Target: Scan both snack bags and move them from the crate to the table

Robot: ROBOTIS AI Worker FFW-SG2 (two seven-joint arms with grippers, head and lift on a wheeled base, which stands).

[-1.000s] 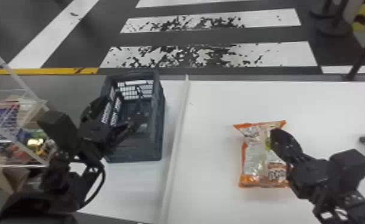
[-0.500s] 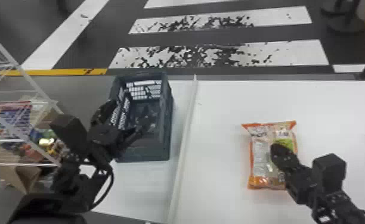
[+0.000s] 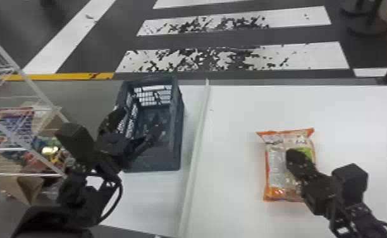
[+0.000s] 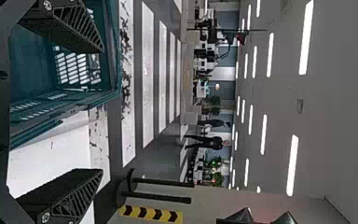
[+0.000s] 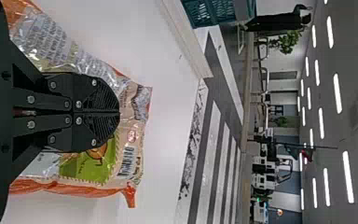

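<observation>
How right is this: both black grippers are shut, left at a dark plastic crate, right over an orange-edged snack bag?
Wrong: the left wrist view shows the left gripper open at the crate; the right gripper is shut over the bag.

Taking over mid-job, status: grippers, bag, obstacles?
Left gripper open at crate. Right gripper shut over snack bag, bag on table. White rail between crate and bag.

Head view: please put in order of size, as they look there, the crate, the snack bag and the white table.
1. White table
2. Crate
3. Snack bag, partly covered by the right gripper
</observation>
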